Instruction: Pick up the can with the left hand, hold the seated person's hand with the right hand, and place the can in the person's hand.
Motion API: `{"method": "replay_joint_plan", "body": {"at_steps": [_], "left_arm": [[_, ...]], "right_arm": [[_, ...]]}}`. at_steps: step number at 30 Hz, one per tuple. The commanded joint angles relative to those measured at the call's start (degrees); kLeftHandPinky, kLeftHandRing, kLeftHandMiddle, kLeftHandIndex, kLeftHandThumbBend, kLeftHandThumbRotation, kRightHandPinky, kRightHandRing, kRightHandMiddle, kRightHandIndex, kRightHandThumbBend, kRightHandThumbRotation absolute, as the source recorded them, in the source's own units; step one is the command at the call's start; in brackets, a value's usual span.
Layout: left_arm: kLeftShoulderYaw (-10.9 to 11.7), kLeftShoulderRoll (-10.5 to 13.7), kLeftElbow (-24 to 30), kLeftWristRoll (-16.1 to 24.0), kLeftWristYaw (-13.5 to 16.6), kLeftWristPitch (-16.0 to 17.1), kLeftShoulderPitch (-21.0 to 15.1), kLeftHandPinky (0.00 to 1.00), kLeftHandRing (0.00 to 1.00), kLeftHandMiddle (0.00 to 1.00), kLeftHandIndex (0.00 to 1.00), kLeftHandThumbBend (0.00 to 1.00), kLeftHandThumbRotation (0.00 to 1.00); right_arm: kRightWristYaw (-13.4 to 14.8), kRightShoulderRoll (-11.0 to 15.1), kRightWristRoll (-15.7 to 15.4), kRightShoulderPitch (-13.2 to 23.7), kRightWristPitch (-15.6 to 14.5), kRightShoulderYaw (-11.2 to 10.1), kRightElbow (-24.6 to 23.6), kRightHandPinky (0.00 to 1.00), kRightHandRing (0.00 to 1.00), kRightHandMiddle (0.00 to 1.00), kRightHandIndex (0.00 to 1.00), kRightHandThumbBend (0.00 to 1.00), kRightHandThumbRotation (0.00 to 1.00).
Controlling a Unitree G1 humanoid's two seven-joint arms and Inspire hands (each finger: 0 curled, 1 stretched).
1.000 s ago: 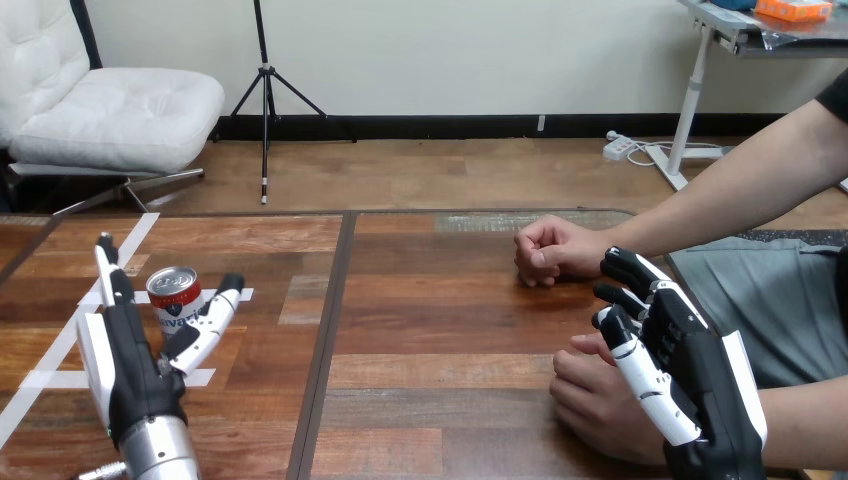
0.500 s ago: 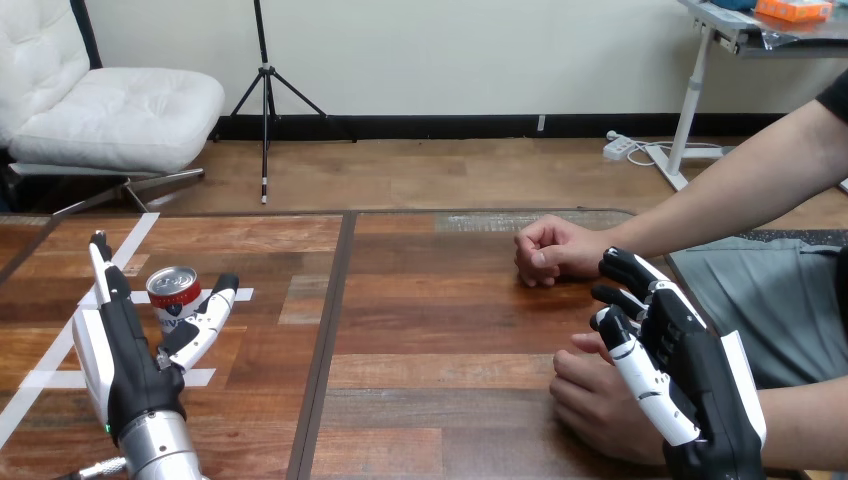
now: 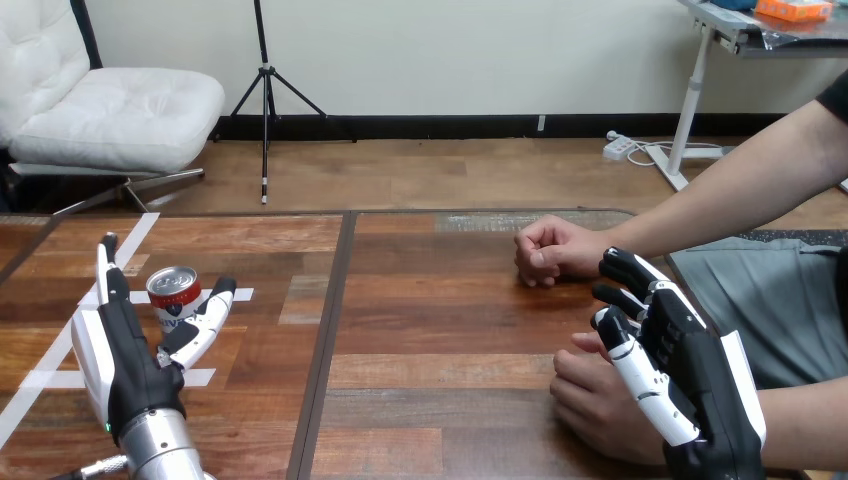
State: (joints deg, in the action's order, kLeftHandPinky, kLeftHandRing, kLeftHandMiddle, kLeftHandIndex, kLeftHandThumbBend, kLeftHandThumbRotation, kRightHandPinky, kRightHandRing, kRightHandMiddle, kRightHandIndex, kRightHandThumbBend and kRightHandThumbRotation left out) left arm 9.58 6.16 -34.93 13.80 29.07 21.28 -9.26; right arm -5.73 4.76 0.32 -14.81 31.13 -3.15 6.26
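My loose right hand (image 3: 700, 372) half-hides the person's near hand (image 3: 590, 402) — contact unclear. My left hand (image 3: 125, 352) stays spread round the can (image 3: 174, 297).

The print on the can (image 3: 175, 300) is too small to read.

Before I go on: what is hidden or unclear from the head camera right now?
1. Head view: whether the left hand touches the can. Its thumb covers the can's lower right side.
2. Head view: whether the right hand grips the person's hand at the view's lower right. The right hand's back hides the contact.
3. Head view: the right hand's wrist, cut off by the bottom edge.
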Motion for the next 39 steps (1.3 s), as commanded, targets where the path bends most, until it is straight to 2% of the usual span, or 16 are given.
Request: {"method": "replay_joint_plan", "body": {"at_steps": [1,9,16,39], "left_arm": [[-0.84,1.02,-1.04,0.23,-0.01,-0.2,-4.16,0.9,0.94,0.96,0.93,0.61,0.1],[-0.81,1.01,-2.73,-0.39,-0.64,0.58,-4.58,0.88,0.93,0.95,0.92,0.62,0.07],[-0.96,1.15,-3.92,-0.61,-1.26,0.63,-4.84,0.86,0.93,0.94,0.92,0.62,0.04],[-1.14,1.17,-8.77,-0.65,-0.61,0.59,-6.74,0.79,0.88,0.89,0.87,0.63,0.02]], "right_arm": [[0.67,0.25,0.14,3.84,0.71,-0.52,-2.27,0.74,0.83,0.87,0.85,0.53,0.61],[1.35,0.44,-1.0,3.75,0.51,-0.59,-2.63,0.74,0.82,0.86,0.84,0.52,0.61],[1.42,0.47,-0.79,3.79,0.7,-0.52,-2.61,0.74,0.82,0.86,0.84,0.52,0.62],[1.6,0.69,-1.03,3.52,0.97,-0.62,-2.87,0.73,0.82,0.86,0.84,0.54,0.62]]}}
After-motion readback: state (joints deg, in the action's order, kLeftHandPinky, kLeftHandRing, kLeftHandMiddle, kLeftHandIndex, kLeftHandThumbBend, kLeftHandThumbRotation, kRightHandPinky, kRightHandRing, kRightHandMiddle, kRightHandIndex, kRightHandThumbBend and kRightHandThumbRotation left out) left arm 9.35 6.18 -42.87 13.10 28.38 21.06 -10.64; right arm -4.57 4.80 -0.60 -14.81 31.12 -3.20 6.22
